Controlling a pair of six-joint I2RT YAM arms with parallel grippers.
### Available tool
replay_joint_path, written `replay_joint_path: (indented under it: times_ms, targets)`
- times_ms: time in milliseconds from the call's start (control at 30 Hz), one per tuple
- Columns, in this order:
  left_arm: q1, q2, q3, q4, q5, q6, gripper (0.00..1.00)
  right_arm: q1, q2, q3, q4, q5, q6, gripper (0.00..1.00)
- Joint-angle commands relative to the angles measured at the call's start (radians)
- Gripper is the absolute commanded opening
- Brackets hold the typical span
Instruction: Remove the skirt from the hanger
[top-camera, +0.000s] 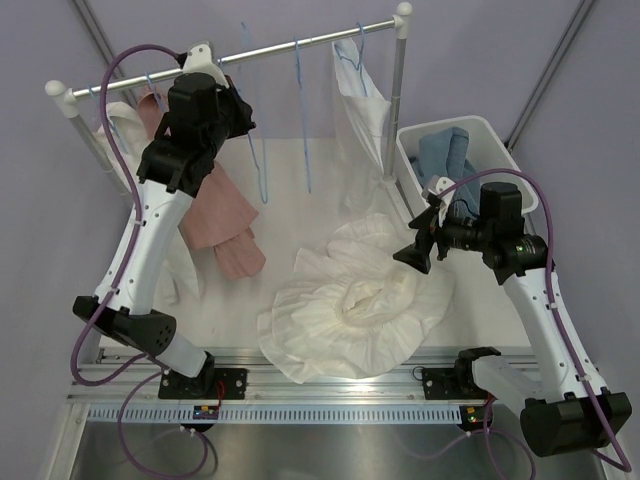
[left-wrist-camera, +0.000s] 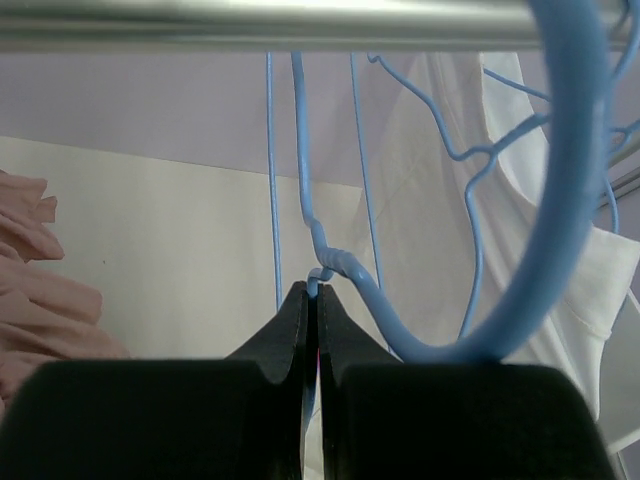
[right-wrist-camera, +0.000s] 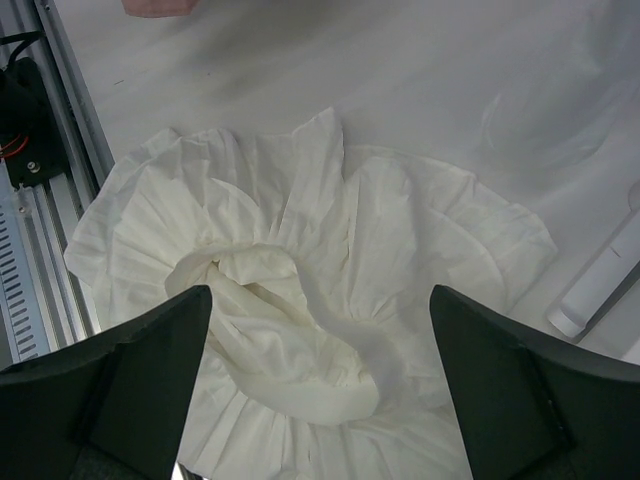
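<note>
The white skirt (top-camera: 350, 310) lies spread in a crumpled ring on the table, off any hanger; it fills the right wrist view (right-wrist-camera: 330, 250). My right gripper (top-camera: 415, 255) hangs open and empty well above it (right-wrist-camera: 320, 290), jaws wide apart. My left gripper (top-camera: 245, 122) is up at the clothes rail (top-camera: 280, 48), shut on the wire of a bare blue hanger (top-camera: 262, 160). In the left wrist view the jaws (left-wrist-camera: 313, 290) pinch that hanger's twisted neck (left-wrist-camera: 350, 275) under the rail (left-wrist-camera: 300, 20).
A pink garment (top-camera: 215, 210) hangs at the rail's left. A second bare blue hanger (top-camera: 300, 110) and a hung white garment (top-camera: 365, 120) are to the right. A white bin (top-camera: 480, 125) with blue cloth stands beyond the rack's right post (top-camera: 398, 90).
</note>
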Motion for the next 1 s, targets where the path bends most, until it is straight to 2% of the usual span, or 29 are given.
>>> replay_joint_path:
  times_ms: [0,100,233,400,700,967]
  targets:
    - [0.042,0.033,0.071,0.102,0.067,0.003,0.00,-0.008,-0.008,0.002,-0.004,-0.039,-0.023,0.99]
    - [0.076,0.065,0.087,0.140,0.090,-0.010,0.00,-0.008,-0.008,0.003,-0.007,-0.042,-0.026,0.99]
    - [0.100,0.145,0.199,0.123,0.108,-0.008,0.00,-0.008,-0.007,0.005,-0.014,-0.049,-0.030,0.99]
    - [0.122,0.214,0.239,0.108,0.124,-0.033,0.00,-0.010,-0.008,0.007,-0.022,-0.052,-0.038,0.99]
    - [0.136,0.221,0.169,0.086,0.125,-0.043,0.01,-0.010,-0.007,0.007,-0.027,-0.059,-0.046,0.99]
    - [0.140,0.162,0.055,0.109,0.131,-0.050,0.04,-0.010,-0.005,0.008,-0.040,-0.075,-0.060,0.99]
